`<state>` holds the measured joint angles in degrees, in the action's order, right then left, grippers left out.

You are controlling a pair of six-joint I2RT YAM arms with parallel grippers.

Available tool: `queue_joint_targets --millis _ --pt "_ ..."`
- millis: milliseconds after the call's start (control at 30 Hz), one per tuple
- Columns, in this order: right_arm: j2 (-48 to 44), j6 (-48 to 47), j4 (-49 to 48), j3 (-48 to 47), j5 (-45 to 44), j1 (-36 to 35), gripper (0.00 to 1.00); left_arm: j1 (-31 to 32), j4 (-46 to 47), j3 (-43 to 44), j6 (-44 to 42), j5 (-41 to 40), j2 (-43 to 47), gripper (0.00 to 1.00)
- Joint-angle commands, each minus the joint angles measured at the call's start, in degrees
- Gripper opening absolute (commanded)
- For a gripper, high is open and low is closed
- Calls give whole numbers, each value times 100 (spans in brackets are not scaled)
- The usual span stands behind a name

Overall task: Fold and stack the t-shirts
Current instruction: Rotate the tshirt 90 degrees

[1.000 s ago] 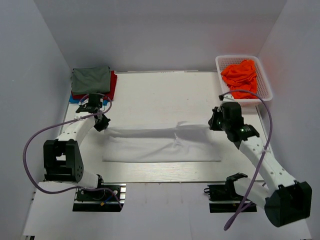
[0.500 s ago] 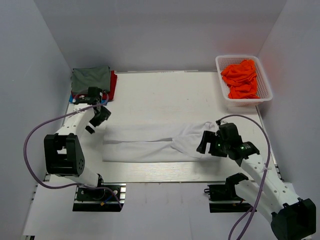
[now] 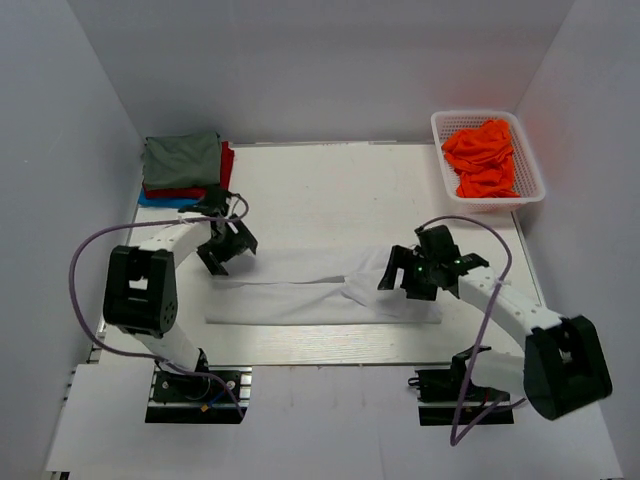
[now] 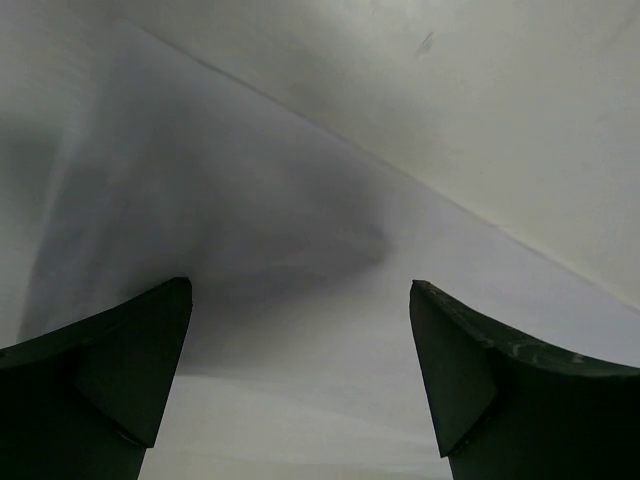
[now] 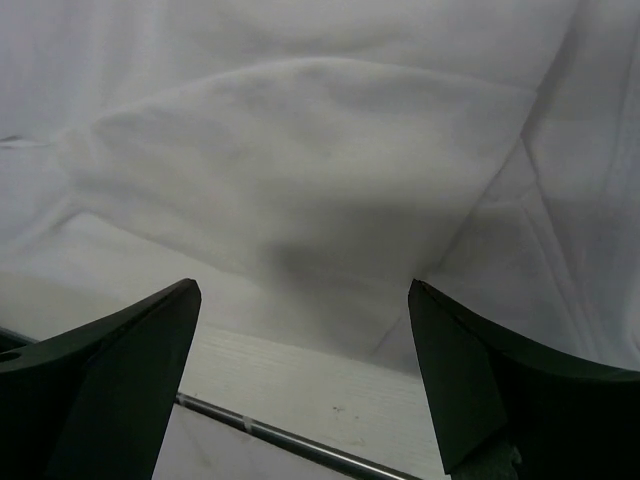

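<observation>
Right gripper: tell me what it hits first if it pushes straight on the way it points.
The white t-shirt: the right gripper, jaws open, points straight at its bunched fabric with nothing between. How close the cloth is, the wrist view does not settle.

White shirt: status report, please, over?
Left gripper, right gripper open, empty. White shirt lies flat, a long strip between them. Nothing in the way.
</observation>
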<state>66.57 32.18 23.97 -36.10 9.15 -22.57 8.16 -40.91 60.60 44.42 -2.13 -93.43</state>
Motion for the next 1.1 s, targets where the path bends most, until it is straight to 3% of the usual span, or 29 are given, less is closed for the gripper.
queue_joint_targets --millis 0,133,300,333,367,433,467,567,600,700,800,933,1067 --pt "523 227 -68 -29 -263 24 90 220 180 -215 -101 302 -175 100" --pt "1716 385 126 -415 -869 59 90 457 -461 -399 14 -296 -465 100" --pt "3202 359 -260 -1442 -1132 103 90 1029 -829 -847 162 10 -159 100" --pt "3440 202 -261 -2323 -1108 112 90 1221 -962 -848 163 237 -158 100" --pt "4234 131 -209 -2671 -1082 121 90 1310 -1259 -848 163 387 -89 100" --pt "4767 -27 -68 -3348 -977 103 90 1616 -1428 -638 163 818 52 100" --pt "5587 -376 -68 -4387 -767 103 90 1723 -1507 -367 163 959 53 100" --pt "6656 -957 -190 -6174 -30 95 90 2144 -1508 180 -187 1302 202 100" --pt "7390 -1047 -156 -6982 69 95 90 2215 -1369 233 -319 1773 202 100" --pt "8376 -1818 72 -8766 429 51 90 2523 -1200 435 -452 1900 97 100" --pt "8392 -2768 161 -9504 1027 33 90 2699 -1096 550 -619 1901 97 100" --pt "7147 -3525 -690 -8266 897 33 90 2822 -868 690 -926 1725 167 100" --pt "6010 -3640 -982 -7544 414 33 90 2875 -875 874 -1242 683 -78 100"
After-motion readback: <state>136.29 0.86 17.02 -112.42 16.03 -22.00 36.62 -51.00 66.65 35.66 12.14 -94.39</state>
